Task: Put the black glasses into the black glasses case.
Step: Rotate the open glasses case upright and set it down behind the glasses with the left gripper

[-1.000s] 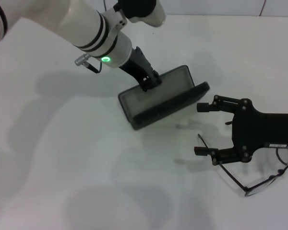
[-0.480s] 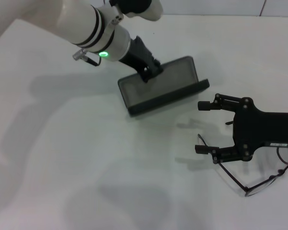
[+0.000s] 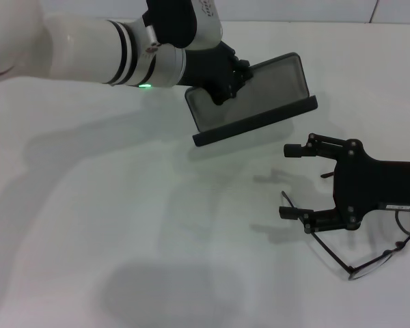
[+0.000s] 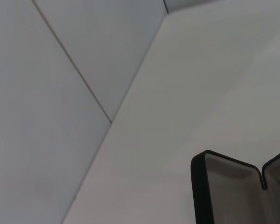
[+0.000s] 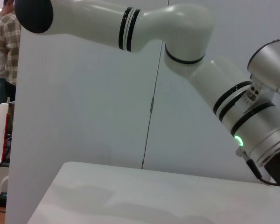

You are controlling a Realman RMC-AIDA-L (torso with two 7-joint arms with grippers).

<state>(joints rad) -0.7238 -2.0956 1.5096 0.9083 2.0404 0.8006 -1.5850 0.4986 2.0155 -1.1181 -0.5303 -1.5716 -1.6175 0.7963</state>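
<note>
The black glasses case stands open and tilted, held off the white table with its grey lining showing. My left gripper is shut on the case's far long edge. The left wrist view shows one corner of the open case with its grey inside. The black glasses lie on the table at the right, partly hidden under my right gripper. That gripper hovers open, fingers pointing left, nothing between them. One thin temple arm sticks out by its near finger.
The white table spreads to the left and front, with the arms' shadows on it. A pale wall closes the far side. The right wrist view shows my left arm and a person standing beyond the wall panel.
My left arm has lifted the open case off the table and carried it right and away, tilting it. The right gripper and the glasses have stayed put.
</note>
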